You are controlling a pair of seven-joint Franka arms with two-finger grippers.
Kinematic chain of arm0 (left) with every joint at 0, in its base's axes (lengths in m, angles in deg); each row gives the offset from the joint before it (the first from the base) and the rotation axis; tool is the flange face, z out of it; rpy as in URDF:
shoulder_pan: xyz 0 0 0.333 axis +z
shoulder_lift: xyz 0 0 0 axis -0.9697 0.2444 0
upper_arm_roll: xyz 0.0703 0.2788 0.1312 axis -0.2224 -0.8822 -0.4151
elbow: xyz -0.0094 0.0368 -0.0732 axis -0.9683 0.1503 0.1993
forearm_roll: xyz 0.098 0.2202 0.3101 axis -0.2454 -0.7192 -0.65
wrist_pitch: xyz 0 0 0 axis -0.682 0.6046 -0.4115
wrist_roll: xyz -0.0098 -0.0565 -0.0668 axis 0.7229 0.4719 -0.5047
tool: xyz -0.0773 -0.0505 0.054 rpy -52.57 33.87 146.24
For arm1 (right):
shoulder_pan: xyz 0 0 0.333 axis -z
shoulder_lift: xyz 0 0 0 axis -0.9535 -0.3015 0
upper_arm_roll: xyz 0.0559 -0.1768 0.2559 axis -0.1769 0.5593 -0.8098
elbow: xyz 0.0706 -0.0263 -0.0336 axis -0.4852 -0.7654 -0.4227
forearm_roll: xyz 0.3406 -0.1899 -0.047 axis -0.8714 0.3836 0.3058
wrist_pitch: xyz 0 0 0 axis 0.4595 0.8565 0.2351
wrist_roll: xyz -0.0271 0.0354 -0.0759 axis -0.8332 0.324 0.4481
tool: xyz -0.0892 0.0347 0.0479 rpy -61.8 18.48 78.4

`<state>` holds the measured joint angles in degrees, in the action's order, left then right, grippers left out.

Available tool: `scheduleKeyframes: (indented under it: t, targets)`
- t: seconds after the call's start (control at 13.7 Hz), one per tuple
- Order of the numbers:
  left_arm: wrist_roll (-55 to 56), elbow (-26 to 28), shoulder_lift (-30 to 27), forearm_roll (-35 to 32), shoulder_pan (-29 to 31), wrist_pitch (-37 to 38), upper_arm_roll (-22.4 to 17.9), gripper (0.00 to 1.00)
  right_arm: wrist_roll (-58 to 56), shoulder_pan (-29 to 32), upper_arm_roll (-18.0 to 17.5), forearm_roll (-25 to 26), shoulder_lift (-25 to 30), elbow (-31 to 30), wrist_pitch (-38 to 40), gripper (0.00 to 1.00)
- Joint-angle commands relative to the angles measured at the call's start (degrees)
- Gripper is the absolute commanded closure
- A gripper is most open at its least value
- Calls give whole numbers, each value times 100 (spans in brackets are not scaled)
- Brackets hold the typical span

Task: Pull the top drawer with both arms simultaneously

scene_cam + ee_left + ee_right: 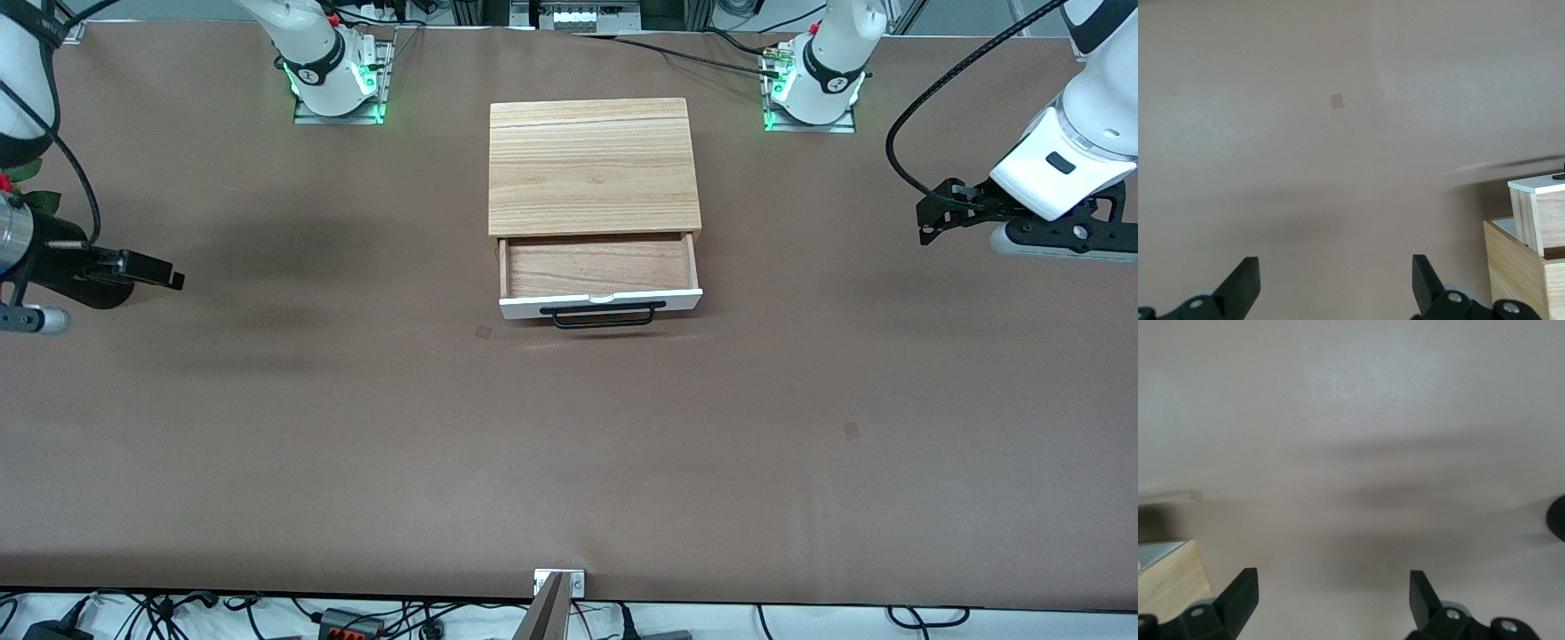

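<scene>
Brown table (pixel 267 444); top drawer (pixel 599 267) mid-table, already part-open from cabinet (pixel 591 164), likely light and free-sliding, best hooked at rigid black bar handle (pixel 605 315); left gripper (pixel 933 216) and right gripper (pixel 164 272) spread wide, empty, over table ends.

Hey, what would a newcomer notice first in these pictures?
The light wood cabinet mid-table, its top drawer already pulled out toward the front camera, brown inside showing. Both arms hang apart from it: the left claw open over the left arm's end of the table, the right claw open over the right arm's end.
</scene>
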<state>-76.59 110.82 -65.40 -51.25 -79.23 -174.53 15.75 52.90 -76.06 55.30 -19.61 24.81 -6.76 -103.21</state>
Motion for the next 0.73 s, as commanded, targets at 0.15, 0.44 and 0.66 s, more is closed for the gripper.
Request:
scheduleKeyframes:
  t: [0.15,0.44,0.66]
  targets:
    - [-114,-187,71,18,4,145,24,0,-305,167,-313,87,460,-424,-285,0]
    - [-114,-187,80,18,4,145,24,0,-801,211,-490,1042,610,-397,-241,0]
    - [-132,-187,80,18,-5,145,24,0,-1728,281,-517,897,618,-257,-303,0]
